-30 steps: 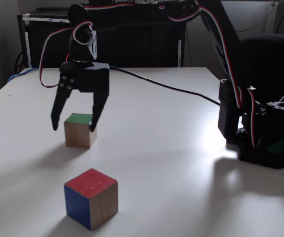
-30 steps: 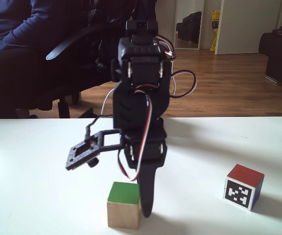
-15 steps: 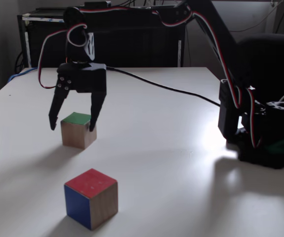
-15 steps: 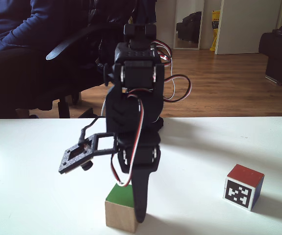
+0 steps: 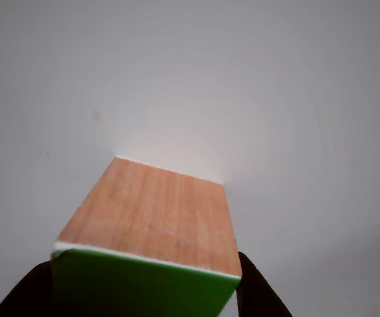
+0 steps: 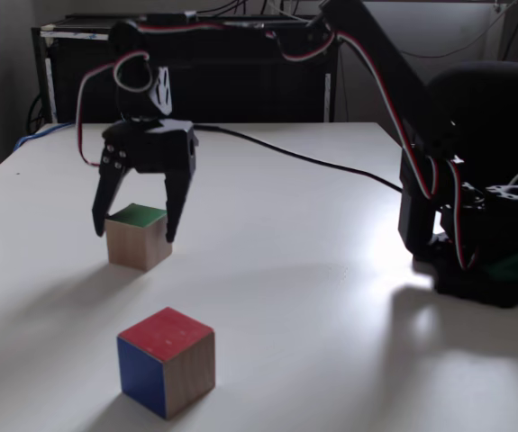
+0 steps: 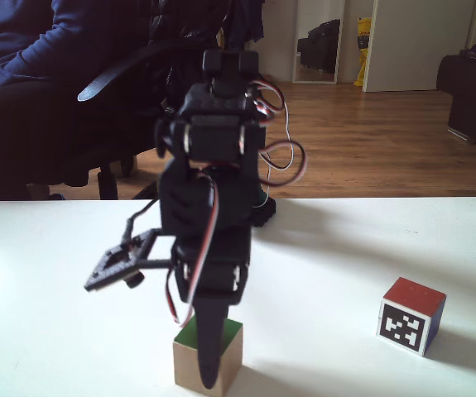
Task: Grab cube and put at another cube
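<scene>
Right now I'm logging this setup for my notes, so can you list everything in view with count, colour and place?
wooden cube: one, light-brown wood with a green top, on the table between the pincer's fingers.
marker cube: one, red top, black-and-white pattern on a white face, blue and wood sides, standing apart from the wooden cube.
table: one, white, under both cubes.
cable: one, black, across the table's far part.
office chair: one, black, behind the table.
person: one, blue sleeve, seated behind the table.
arm base: one, black, at the table's right in a fixed view.
pincer: one, black, open, straddling the wooden cube.
</scene>
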